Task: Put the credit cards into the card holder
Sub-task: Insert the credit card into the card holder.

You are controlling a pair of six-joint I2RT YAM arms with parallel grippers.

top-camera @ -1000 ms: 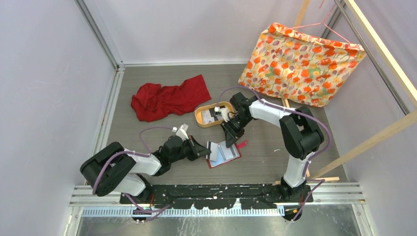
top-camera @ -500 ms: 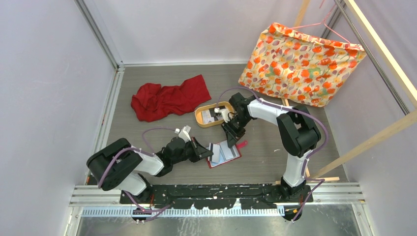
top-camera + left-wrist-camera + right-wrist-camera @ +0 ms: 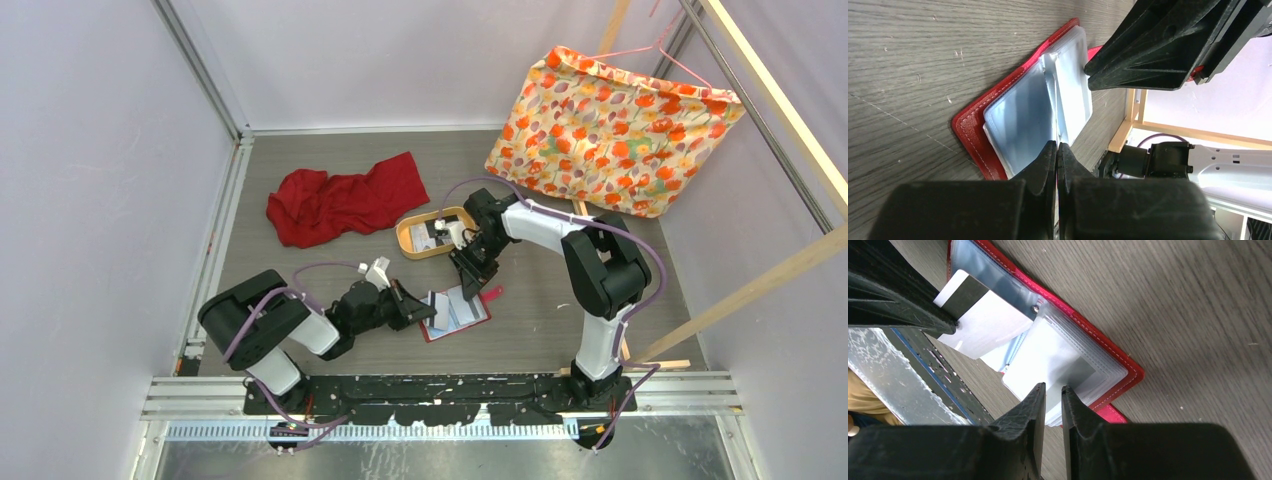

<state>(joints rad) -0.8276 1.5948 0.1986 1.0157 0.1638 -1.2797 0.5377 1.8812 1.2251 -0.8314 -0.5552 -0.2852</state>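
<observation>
1. The card holder [image 3: 460, 315] lies open on the table [image 3: 300, 270], at 6 o'clock from the oval wooden tray [image 3: 401, 238]. The left gripper [image 3: 425, 308] sits at the holder's 9 o'clock side. Its fingers are clenched on a white credit card [image 3: 983, 320] with a grey stripe, and the card's free end lies over the clear sleeves [image 3: 1058, 360]. If the card meets a sleeve's face and not its mouth, it will likely skate across the plastic or buckle it without going in.
2. The right gripper [image 3: 1052, 390] stands at the holder's 12 o'clock edge. Its jaws are nearly together with a slim gap, and the tips rest on the sleeve stack. I cannot tell whether a leaf is pinched between them. If they only press down, a push from the left could drag the whole holder toward 3 o'clock, since nothing else seems to pin it.
3. The two grippers are close together over one small wallet. Any further advance by the left one risks a knock against the right fingers, which could jolt the card loose.
4. The card is thin and seems gripped near one edge. A skewed push may twist it in the clenched fingers and jam it at an angle.
5. The other cards [image 3: 432, 235] lie in the tray just beside the right arm, so a wide swing there could nudge the tray.
</observation>
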